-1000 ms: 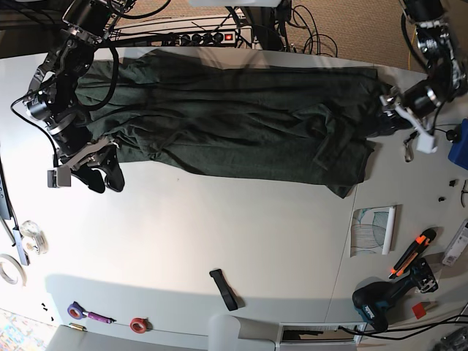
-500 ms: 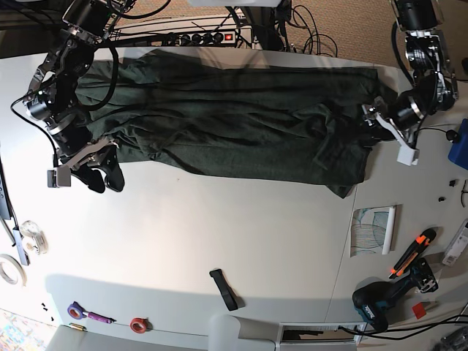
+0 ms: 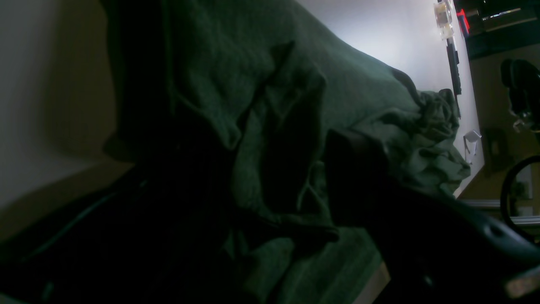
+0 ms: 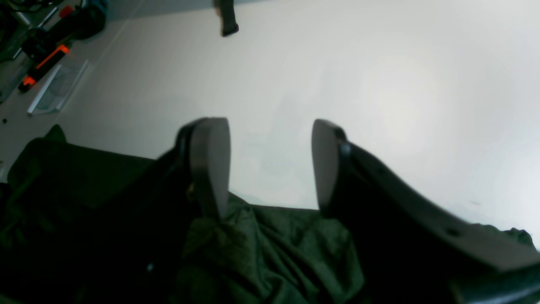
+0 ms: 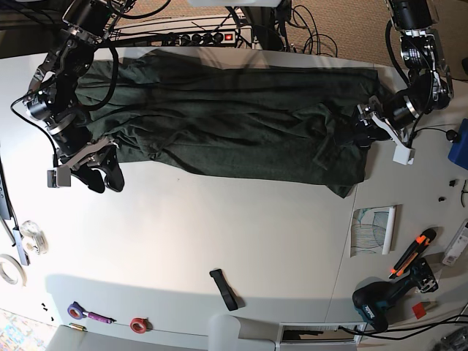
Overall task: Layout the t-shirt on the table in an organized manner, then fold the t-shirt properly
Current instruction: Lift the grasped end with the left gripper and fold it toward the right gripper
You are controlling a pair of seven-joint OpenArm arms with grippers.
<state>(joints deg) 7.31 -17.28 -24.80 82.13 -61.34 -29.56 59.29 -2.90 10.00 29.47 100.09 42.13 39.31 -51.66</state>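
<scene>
Over one end of the dark green t-shirt (image 5: 234, 124), the right gripper (image 4: 270, 156) hung spread wide with nothing between its fingers, the hem below it and the bare desk (image 5: 241, 227) beyond. The left gripper (image 5: 363, 135) hung open above bunched cloth at the shirt's opposite end. The shirt lay stretched along the desk's back edge, creased and rumpled at both ends. This looked like the laying-out step, with folding not begun. Next, each gripper would need a firm pinch on an edge to draw the wrinkles flat.
</scene>
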